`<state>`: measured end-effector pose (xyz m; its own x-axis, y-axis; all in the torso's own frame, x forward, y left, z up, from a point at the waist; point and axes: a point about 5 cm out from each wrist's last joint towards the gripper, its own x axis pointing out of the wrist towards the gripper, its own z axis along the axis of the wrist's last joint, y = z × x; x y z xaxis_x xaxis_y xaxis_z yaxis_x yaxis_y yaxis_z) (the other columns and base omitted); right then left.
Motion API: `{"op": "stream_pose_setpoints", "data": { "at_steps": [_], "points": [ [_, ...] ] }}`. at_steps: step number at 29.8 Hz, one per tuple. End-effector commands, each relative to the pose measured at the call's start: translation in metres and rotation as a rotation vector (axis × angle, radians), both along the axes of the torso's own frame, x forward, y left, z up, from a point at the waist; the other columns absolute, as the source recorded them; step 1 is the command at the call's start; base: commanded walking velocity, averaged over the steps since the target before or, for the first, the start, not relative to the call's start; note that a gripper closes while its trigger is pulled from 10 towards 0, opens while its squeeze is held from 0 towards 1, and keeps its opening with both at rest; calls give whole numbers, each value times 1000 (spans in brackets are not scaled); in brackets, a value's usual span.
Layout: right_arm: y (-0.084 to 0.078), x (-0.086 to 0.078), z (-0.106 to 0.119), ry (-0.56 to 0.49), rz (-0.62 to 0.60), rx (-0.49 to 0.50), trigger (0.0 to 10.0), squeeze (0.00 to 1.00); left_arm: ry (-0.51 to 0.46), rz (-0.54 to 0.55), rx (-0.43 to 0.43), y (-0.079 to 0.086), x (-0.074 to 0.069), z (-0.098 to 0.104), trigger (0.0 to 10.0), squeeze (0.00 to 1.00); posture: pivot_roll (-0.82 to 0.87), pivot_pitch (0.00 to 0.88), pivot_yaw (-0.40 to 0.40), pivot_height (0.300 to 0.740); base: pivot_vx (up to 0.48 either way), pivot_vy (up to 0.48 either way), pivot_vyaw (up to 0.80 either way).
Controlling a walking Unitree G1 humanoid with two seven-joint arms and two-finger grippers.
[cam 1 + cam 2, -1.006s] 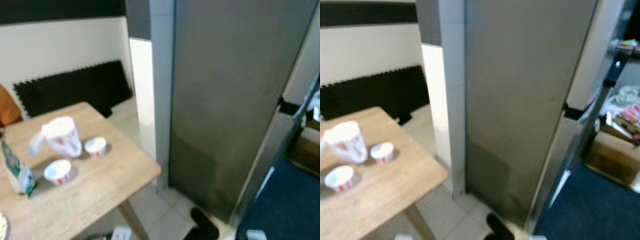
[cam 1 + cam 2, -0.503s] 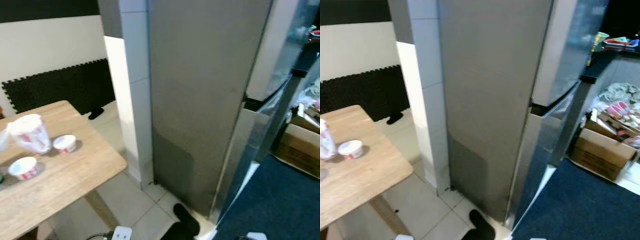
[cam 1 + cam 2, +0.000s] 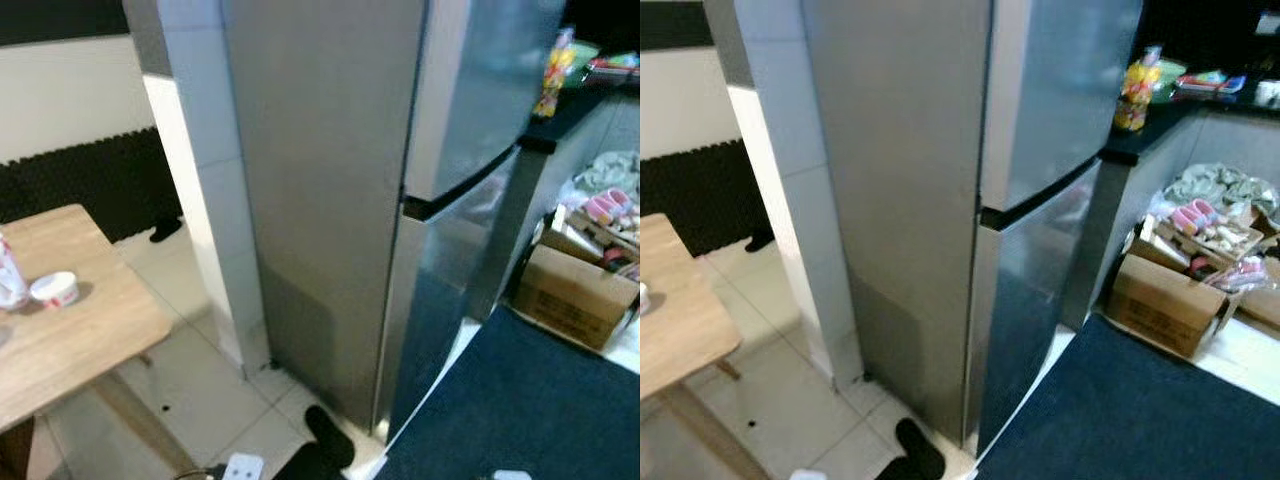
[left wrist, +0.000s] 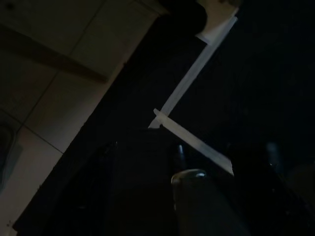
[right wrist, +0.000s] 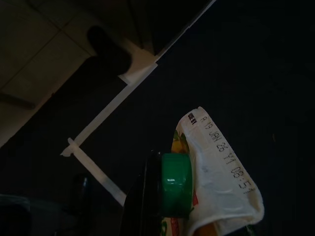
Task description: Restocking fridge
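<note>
A kitchen corner with pale floor tiles and a dark blue rug [image 3: 1160,410] lies before us, and a tall steel fridge [image 3: 400,200] stands against a tiled pillar [image 3: 205,170], both its doors shut. Our right tool [image 5: 162,206] hangs low over the rug, clamped on a juice carton [image 5: 216,182] with a green cap and a printed date along its top fold. Our left tool [image 4: 192,196] hangs beside it in deep shade; we cannot tell whether its fingers are wide or narrow, nor make out for sure the dark rounded thing near them.

We judge the job barely begun: one item is in hand, the fridge is not yet opened, and small tubs [image 3: 52,288] remain on the tabletop [image 3: 70,340], off to our left. What is left is to step round to the doors, open one and shelve the carton.

The rug ahead gives open room. The fridge corner is close in front, a black slipper [image 3: 325,440] lies at its foot, and a cardboard box [image 3: 1160,300] of clutter crowds the far right side.
</note>
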<state>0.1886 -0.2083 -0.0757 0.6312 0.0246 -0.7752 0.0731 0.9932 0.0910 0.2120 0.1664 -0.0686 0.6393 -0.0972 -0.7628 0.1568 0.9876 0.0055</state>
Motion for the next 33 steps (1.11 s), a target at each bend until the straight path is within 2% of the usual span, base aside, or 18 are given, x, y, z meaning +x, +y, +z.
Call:
{"op": "stream_pose_setpoints", "data": {
  "at_steps": [1,16,19,33],
  "points": [
    [-3,-2,0,3,-4,-5,10000,0,26,1,-3,-1,-6,-4,10000,0,-27,64,45,740,0,-412,0],
    [-1,-2,-1,5,4,-5,10000,0,26,-4,-2,-2,-6,-4,10000,0,-36,62,50,740,0,-407,0],
    [-3,-3,-1,6,2,-7,10000,0,31,20,-5,0,-6,-4,10000,0,-40,57,52,740,0,0,0],
    [-1,-3,-1,6,11,-7,10000,0,33,3,3,1,-6,-4,10000,0,-38,48,53,740,0,0,0]
  ]
}}
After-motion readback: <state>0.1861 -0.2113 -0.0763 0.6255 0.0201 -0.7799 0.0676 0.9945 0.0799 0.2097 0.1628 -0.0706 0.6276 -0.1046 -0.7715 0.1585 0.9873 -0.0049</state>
